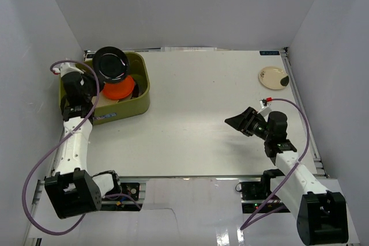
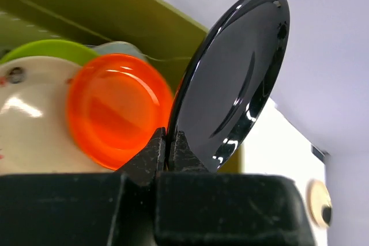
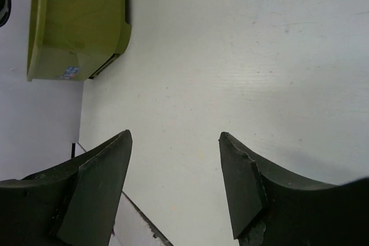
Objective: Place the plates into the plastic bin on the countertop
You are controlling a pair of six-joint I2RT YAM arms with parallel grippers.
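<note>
Seen from above, an olive-green rectangular plastic bin (image 1: 145,87) sits in the upper left of the frame on the flat white bench (image 1: 196,113). My left hand (image 2: 167,142) is clamped shut on the thin lower rim of a glossy black round plate (image 2: 236,79), which it holds on edge and tipped over the far part of the bin. I judge that the rim is gripped because it is the only part thin enough for the two fingers to pinch. I also judge that the plate is carried high so that it clears the bin wall and the dishes already inside. The left wrist view shows those dishes just beyond the black plate: a translucent orange round plate (image 2: 118,116) resting against a cream plate (image 2: 29,125), with the edge of a lime-green plate (image 2: 49,50) behind them. My right hand (image 3: 173,182) is wide open and holds nothing, with only bare bench between its dark fingers. It hangs right of centre and points left towards the bin, well apart from the left arm, probably so as not to crowd the drop. One small cream patterned round plate (image 1: 273,77) lies flat in the upper right of the frame, outside the bin. By my reading, that one is left to collect.
</note>
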